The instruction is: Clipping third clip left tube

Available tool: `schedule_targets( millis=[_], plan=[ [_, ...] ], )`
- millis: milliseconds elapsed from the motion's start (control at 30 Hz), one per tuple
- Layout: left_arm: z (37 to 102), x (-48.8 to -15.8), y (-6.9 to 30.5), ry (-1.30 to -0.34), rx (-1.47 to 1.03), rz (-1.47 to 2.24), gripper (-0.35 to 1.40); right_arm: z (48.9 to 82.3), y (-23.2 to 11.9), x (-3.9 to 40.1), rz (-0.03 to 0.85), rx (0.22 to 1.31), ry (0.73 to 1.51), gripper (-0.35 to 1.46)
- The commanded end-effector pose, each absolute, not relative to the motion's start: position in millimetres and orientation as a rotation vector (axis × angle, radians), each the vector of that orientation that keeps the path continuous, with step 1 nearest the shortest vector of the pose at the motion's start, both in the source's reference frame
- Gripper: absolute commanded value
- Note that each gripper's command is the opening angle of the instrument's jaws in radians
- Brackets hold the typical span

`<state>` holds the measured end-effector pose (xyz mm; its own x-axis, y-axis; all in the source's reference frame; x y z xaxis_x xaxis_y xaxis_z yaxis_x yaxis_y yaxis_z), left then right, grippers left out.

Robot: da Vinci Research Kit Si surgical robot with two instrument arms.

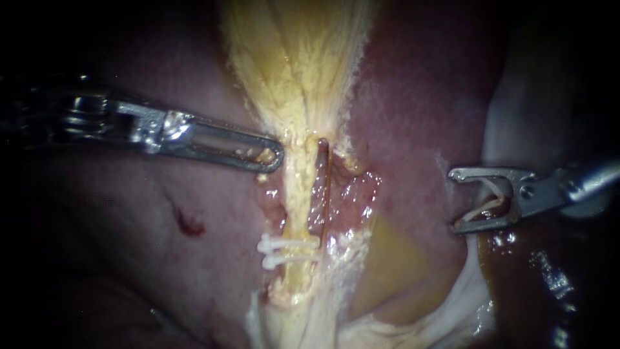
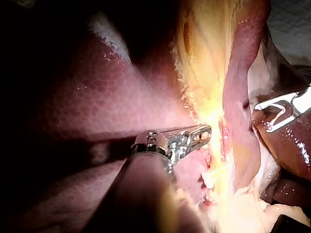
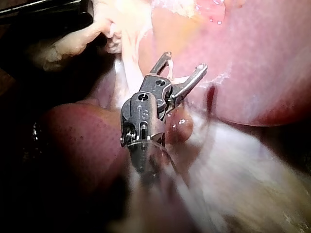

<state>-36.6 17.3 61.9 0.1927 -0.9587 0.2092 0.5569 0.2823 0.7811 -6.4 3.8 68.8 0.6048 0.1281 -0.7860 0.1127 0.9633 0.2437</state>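
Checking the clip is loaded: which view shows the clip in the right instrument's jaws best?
Endoscope view: the clip shows side-on, curving between both jaws of the right instrument. The right wrist view sees it from behind, mostly hidden by the jaws. The left wrist view shows it small and distant.

Endoscope and both wrist cameras share the right instrument.

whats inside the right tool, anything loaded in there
A pale curved clip sits in the right tool, touching both of its wide-set halves. Nothing else is inside. The clip's back end is hidden at the hinge.
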Motion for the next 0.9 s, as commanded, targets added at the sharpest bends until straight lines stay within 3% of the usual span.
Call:
schedule_targets(
  millis=[33,533,900],
  plan=[
    [61.7,-36.4,17.4,-0.784,0.630,-1.167,-0.35,68.8,3.8,-6.4,0.009,0.282,0.925,0.50],
    [54.6,-29.3,21.0,-0.814,0.609,-1.207,-0.35,68.7,3.8,-6.4,0.009,0.282,0.925,0.50],
    [53.6,-29.2,20.9,-0.819,0.608,-1.213,-0.35,68.7,3.9,-6.3,0.007,0.288,0.925,0.50]
  ],
)
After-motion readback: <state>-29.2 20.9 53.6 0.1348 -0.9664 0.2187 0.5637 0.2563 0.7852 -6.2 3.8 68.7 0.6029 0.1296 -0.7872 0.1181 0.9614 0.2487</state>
